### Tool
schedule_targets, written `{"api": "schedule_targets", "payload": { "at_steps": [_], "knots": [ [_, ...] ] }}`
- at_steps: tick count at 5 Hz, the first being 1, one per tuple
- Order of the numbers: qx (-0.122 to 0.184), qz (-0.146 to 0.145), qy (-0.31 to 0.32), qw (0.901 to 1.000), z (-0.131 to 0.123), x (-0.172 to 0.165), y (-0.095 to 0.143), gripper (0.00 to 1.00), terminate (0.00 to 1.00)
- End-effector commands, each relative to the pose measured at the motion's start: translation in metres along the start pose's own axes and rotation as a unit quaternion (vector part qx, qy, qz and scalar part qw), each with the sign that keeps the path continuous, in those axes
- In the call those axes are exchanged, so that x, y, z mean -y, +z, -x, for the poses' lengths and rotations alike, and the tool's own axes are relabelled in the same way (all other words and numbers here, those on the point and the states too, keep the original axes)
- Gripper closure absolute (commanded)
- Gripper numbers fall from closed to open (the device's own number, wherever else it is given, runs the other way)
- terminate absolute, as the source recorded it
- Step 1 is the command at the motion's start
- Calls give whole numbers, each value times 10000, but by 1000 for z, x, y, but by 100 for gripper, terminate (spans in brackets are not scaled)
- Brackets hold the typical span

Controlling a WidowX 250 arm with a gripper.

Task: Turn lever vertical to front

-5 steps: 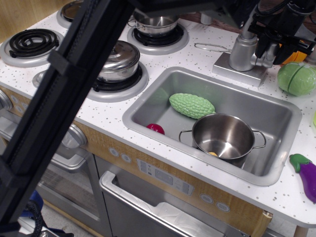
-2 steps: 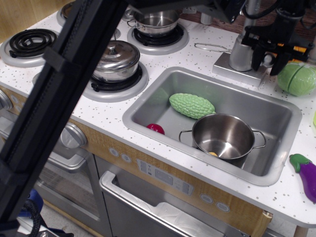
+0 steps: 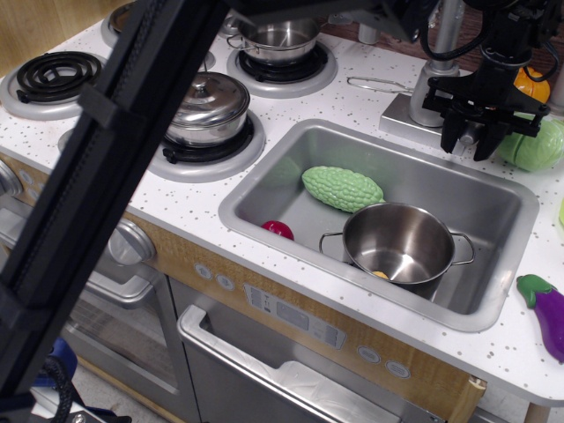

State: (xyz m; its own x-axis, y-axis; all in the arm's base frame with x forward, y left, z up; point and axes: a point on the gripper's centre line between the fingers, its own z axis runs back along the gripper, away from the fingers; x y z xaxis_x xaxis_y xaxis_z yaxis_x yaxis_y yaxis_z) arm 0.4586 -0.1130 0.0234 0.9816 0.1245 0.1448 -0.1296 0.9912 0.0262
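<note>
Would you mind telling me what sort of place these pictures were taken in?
Most likely a toy play kitchen rather than a real one: a speckled white counter with a steel sink, coil burners carrying small pots, and plastic vegetables such as the bumpy green gourd and purple eggplant.

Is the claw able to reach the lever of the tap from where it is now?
Probably yes. The claw hangs at the tap's base, right where the lever is, with nothing between them. The claw's own black body hides part of the lever, so contact cannot be confirmed.
</note>
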Motion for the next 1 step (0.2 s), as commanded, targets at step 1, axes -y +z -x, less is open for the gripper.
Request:
{"api": "schedule_targets", "payload": {
  "at_steps": [1],
  "knots": [
    [217,66,-299,9993,-7,13,20,0,100]
  ]
}}
